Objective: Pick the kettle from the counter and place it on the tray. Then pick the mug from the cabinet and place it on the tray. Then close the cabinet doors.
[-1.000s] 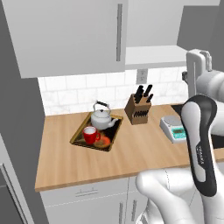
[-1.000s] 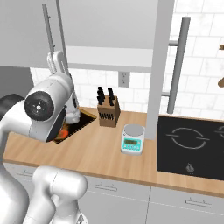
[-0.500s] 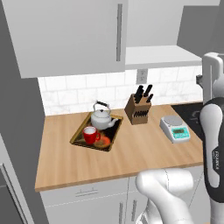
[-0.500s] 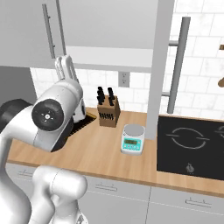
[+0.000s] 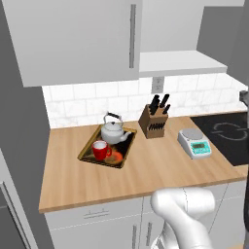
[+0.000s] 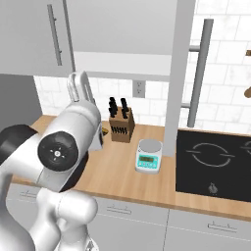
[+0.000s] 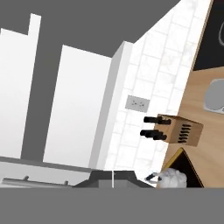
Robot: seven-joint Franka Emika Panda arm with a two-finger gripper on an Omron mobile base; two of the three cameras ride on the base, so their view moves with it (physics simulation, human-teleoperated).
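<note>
The arm has swung right toward the open right cabinet door (image 6: pixel 179 73); claw closed, empty; kettle (image 5: pixel 113 132) and mug (image 5: pixel 100 150) sit on the tray (image 5: pixel 89 148).

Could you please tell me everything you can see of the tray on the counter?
The tray is a flat rectangle with a thin tan wooden rim and a dark glossy inside showing a golden-orange pattern. It lies flat on the light-brown wooden counter, set at an angle, left of the knife block. The silver kettle stands upright on its rear part and the red mug on its front part. One corner also appears in the hand view.
</note>
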